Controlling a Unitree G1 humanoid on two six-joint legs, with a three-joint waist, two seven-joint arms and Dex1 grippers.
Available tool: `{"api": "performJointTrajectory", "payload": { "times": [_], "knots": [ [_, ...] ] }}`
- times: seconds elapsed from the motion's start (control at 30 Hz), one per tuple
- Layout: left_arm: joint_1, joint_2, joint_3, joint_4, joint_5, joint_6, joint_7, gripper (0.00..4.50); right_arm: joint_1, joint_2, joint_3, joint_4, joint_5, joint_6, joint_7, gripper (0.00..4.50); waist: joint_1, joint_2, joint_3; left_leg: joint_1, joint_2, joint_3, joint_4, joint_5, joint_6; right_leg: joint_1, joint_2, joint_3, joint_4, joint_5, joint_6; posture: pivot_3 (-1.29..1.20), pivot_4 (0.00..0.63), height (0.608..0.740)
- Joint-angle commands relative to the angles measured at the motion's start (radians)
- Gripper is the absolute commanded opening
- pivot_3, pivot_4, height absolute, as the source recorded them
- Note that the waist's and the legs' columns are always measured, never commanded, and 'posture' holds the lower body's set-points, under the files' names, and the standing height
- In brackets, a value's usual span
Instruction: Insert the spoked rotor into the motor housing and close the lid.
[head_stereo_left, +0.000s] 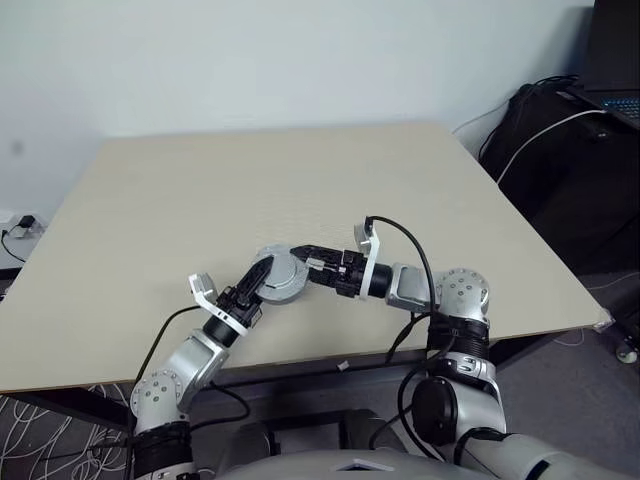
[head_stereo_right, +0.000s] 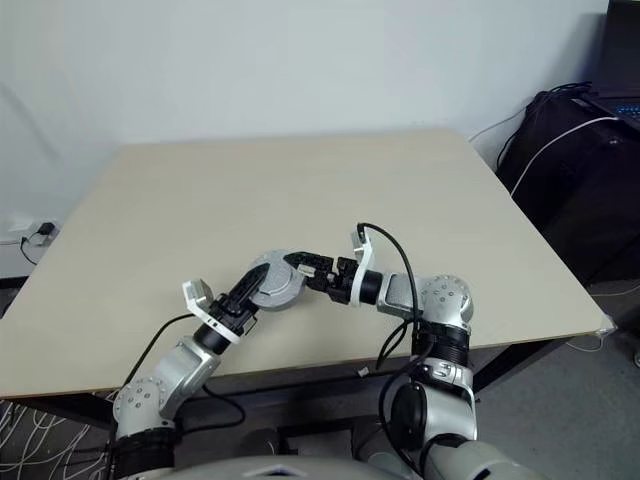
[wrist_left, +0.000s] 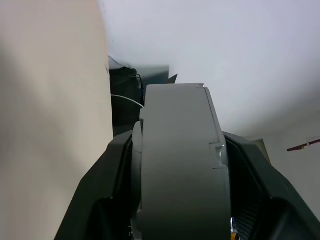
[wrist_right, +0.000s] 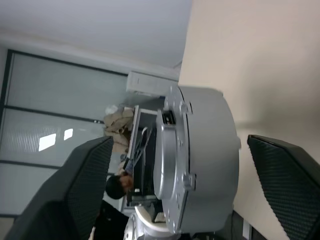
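Observation:
A round silvery-grey drum, the motor housing (head_stereo_left: 286, 277), is held well above the table near its front edge. Its flat grey face, apparently the lid, points up toward the head camera. My left gripper (head_stereo_left: 266, 279) comes from the lower left and is shut on the housing (wrist_left: 180, 160), with a black finger (wrist_left: 102, 195) pressed against each side. My right gripper (head_stereo_left: 308, 262) reaches in from the right and stands open. Its fingers (wrist_right: 285, 175) straddle the housing (wrist_right: 200, 160) with a clear gap on both sides. The spoked rotor is hidden.
The beige table (head_stereo_left: 300, 180) stretches far behind both grippers. Black bags, cables and a laptop (head_stereo_left: 560, 130) sit beyond the table's right edge. A wall socket (head_stereo_left: 22, 225) is low on the left. A seated person (wrist_right: 117, 185) shows far off in the right wrist view.

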Motion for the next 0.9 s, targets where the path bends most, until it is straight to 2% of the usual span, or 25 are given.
{"api": "performJointTrajectory", "payload": {
  "times": [0.03, 0.37, 0.57, 0.9],
  "knots": [
    [-0.017, 0.009, -0.007, -0.017, -0.025, 0.01, -0.031, 2.14, -0.009, 0.005, 0.011, -0.005, 0.0, -0.026, -0.01, 4.5, 0.0, 0.0, 0.0, 0.0, 0.0, 0.0, 0.0, 0.0, 0.0, 0.0, 0.0, 0.0, 0.0, 0.0, 0.0, 0.0, 0.0, 0.74],
    [-0.004, 0.01, 0.011, 0.014, -0.008, -0.02, -0.051, 2.14, 0.027, -0.034, 0.004, 0.075, -0.124, -0.222, -0.09, 4.5, 0.0, 0.0, 0.0, 0.0, 0.0, 0.0, 0.0, 0.0, 0.0, 0.0, 0.0, 0.0, 0.0, 0.0, 0.0, 0.0, 0.0, 0.74],
    [0.005, -0.005, 0.03, 0.011, 0.012, -0.068, -0.039, 2.14, 0.055, -0.069, -0.013, 0.086, -0.137, -0.277, -0.103, 4.5, 0.0, 0.0, 0.0, 0.0, 0.0, 0.0, 0.0, 0.0, 0.0, 0.0, 0.0, 0.0, -0.001, 0.0, 0.0, 0.0, 0.0, 0.74],
    [-0.052, -0.049, 0.134, 0.033, 0.155, -0.342, 0.05, 2.14, 0.106, -0.089, -0.038, 0.059, -0.131, -0.312, -0.133, 4.5, 0.005, -0.001, 0.0, 0.0, 0.0, 0.001, 0.0, 0.0, 0.0, 0.0, 0.0, 0.001, -0.001, 0.0, 0.0, 0.0, 0.0, 0.74]
  ]
}}
